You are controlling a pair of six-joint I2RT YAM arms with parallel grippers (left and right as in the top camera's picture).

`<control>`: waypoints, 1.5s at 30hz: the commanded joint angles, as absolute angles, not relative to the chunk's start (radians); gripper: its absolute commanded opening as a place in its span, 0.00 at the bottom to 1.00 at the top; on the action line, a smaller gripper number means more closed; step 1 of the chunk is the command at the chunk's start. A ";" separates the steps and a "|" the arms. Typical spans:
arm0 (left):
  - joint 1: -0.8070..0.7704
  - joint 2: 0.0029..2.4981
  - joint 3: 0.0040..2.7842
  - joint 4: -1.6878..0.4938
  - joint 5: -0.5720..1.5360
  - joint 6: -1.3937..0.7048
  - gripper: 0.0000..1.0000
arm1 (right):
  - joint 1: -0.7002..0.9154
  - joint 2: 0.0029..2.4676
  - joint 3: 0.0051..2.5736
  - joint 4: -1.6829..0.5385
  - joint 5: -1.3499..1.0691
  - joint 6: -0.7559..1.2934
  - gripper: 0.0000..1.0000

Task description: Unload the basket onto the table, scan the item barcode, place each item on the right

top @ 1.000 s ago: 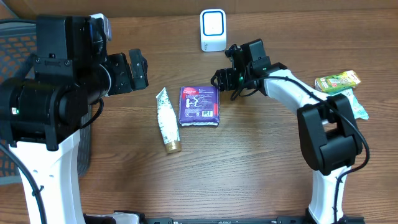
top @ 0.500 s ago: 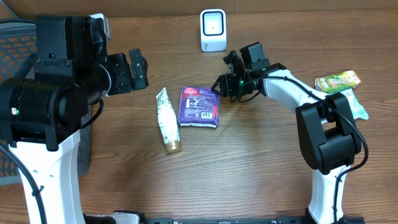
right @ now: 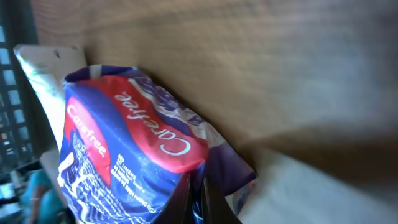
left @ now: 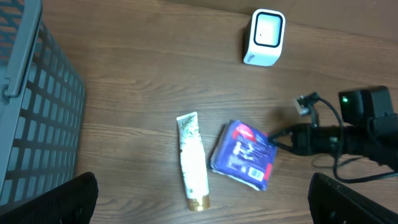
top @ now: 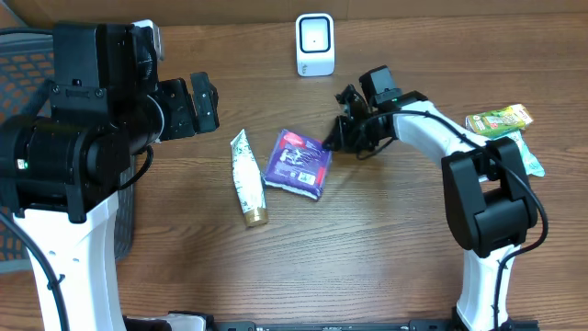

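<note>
Wooden table [top: 386, 248], right gripper [top: 335, 141] pinched on a corner of the purple pack [top: 297, 164]. Grab step is still under way; next it needs lifting, barcode turned toward the scanner [top: 315, 44].

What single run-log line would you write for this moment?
phase: grasp | right gripper: shut on purple packet corner | left gripper: open, holding nothing | scanner: packet not yet presented
</note>
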State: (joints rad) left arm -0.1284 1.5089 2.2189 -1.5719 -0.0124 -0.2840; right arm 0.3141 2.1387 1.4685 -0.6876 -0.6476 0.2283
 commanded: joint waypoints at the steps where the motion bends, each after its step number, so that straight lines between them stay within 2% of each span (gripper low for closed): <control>1: -0.125 1.517 2.226 -1.571 -0.018 -0.269 1.00 | 0.242 2.077 1.468 -0.775 -0.622 0.232 0.04; 7: -0.125 1.517 2.226 -1.571 -0.018 -0.268 1.00 | 0.167 1.937 1.468 -0.957 -0.558 0.240 0.05; 11: -0.125 1.517 2.226 -1.571 -0.019 -0.269 1.00 | 0.167 1.853 1.468 -1.010 -0.486 0.235 0.19; 13: -0.125 1.517 2.226 -1.571 -0.018 -0.269 0.99 | 0.171 1.819 1.468 -1.017 -0.438 0.195 0.32; 16: -0.125 1.517 2.226 -1.571 -0.018 -0.269 1.00 | 0.171 1.789 1.467 -1.015 -0.376 0.069 0.61; 20: -0.125 1.517 2.226 -1.570 -0.018 -0.269 0.99 | 0.171 1.797 1.465 -0.987 -0.296 -0.205 0.84; 21: -0.125 1.517 2.226 -1.571 -0.018 -0.269 1.00 | 0.171 1.803 1.465 -0.979 -0.302 -0.258 0.85; 28: -0.125 1.517 2.226 -1.570 -0.018 -0.269 1.00 | 0.181 1.867 1.459 -0.911 -0.467 -0.533 0.84; 40: -0.125 1.517 2.226 -1.571 -0.018 -0.269 1.00 | 0.282 2.051 1.459 -0.884 -0.499 -0.532 0.83; 45: -0.125 1.517 2.226 -1.571 -0.018 -0.268 1.00 | 0.291 2.065 1.459 -0.938 -0.472 -0.527 0.64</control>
State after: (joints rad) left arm -0.1284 1.5089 2.2189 -1.5723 -0.0124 -0.2840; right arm 0.2947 2.0602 1.4658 -0.9211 -0.4816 -0.5251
